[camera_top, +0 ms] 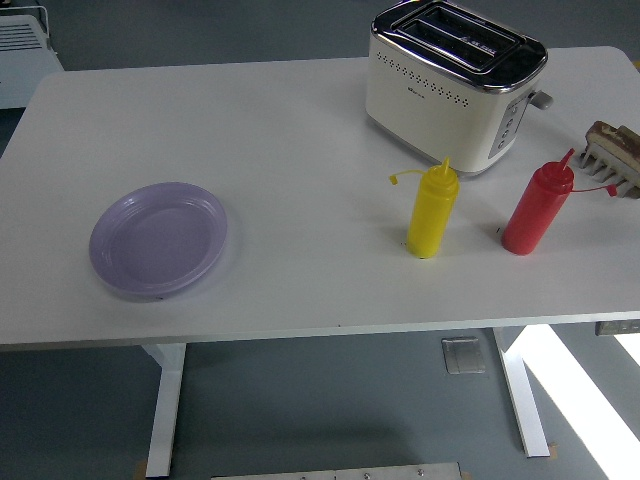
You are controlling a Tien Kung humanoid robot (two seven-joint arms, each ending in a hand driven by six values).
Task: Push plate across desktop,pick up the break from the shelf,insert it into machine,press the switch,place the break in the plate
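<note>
Neither robot hand shows over the table, so I cannot tell whether either is open or closed. At the far left the lavender plate [159, 240] lies flat near the front edge, empty. Further right stand a yellow squeeze bottle [432, 214] and a red squeeze bottle [537, 210], with the cream toaster [452, 85] behind them, slots up, its lever on the right-facing end. The bread [612, 135] sits in its rack [612, 165] at the right edge. The plate lies well left of everything else, so I judge the left arm nearer for pushing it rightward.
</note>
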